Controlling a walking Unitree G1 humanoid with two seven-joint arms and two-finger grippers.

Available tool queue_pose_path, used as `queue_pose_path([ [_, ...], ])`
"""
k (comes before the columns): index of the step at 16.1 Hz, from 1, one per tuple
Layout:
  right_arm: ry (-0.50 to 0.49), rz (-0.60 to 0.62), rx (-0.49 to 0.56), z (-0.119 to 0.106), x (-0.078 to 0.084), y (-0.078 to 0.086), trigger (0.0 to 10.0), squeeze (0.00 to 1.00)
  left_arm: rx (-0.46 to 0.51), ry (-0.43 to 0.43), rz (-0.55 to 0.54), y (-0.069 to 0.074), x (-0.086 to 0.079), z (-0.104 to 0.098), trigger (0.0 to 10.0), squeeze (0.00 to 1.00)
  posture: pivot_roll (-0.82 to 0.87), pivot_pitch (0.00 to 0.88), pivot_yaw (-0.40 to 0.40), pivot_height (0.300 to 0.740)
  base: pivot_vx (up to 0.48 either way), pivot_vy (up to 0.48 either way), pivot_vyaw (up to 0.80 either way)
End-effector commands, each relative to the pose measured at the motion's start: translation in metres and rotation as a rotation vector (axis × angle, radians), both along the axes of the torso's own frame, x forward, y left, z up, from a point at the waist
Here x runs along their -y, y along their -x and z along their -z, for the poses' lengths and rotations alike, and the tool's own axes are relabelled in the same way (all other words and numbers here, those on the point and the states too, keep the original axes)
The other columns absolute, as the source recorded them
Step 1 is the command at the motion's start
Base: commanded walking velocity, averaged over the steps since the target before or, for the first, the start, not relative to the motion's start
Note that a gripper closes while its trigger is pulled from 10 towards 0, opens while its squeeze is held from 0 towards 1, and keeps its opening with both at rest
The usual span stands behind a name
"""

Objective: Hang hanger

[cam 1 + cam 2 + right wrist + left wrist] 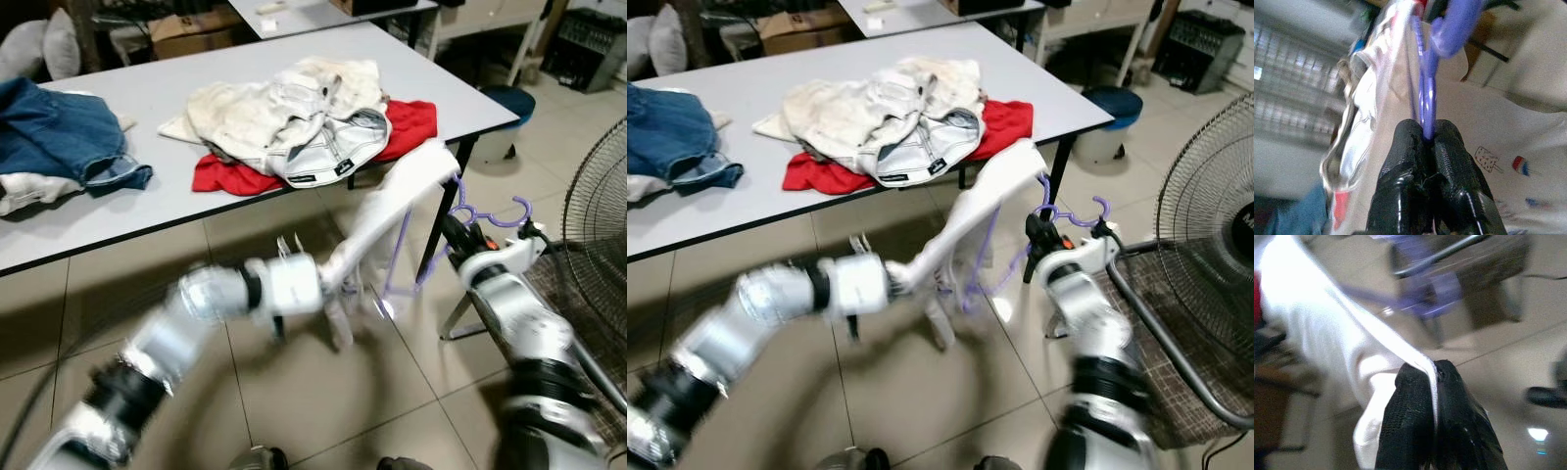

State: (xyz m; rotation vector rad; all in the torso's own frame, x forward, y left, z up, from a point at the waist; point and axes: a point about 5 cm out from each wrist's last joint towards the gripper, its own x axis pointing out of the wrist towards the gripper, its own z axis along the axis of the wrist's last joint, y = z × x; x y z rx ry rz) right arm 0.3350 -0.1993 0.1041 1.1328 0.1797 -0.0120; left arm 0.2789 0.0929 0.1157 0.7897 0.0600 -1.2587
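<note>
The right gripper has its jaws closed tight on the purple hanger, whose thin bar rises straight out from between the fingertips to a thick curved hook beyond them. In the head views that gripper sits in front of the table's near corner, with the hanger's hooks curling just above and to the right of it.

The left gripper is clamped shut on the edge of a white garment; the cloth runs away from the fingertips as a taut band. Beyond the jaws the wrist view is blurred, and the hanger shows there only as a purple smear beyond the cloth. The head views give what the wrist cannot: the garment stretches from the left gripper up and rightward to the hanger, draped over it near the right gripper, above the tiled floor.

The right wrist view shows small printed ice-lolly figures on pale cloth beside its fingers, a detail too small to tell from the head.

On the table lie a cream and grey heap over a red cloth, with jeans further left. A fan's grille stands to the right.
</note>
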Motion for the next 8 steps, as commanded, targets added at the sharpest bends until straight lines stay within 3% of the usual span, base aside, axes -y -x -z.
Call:
queue_pose_path([
  [1,-0.060,0.140,0.032,-0.020,0.019,-0.004,10.0,0.00,0.019,-0.025,0.074,0.008,0.006,0.001,0.0,0.00,-0.08,0.068,0.068,0.740,0.000,0.000,0.00],
  [3,-0.200,0.157,0.043,-0.030,0.011,-0.009,10.0,0.00,0.041,-0.067,0.097,0.012,0.011,0.009,0.0,0.00,-0.08,0.068,0.068,0.740,0.000,0.000,0.00],
  [4,-0.202,0.133,0.062,-0.037,0.004,-0.011,10.0,0.00,0.046,-0.068,0.108,0.013,0.014,0.012,0.0,0.00,-0.08,0.068,0.060,0.740,0.000,0.000,0.00],
  [8,-0.108,0.124,-0.010,-0.037,-0.008,-0.016,10.0,0.00,0.025,0.206,0.192,0.025,0.044,-0.015,0.0,0.00,-0.08,0.073,0.056,0.740,0.000,0.000,0.00],
])
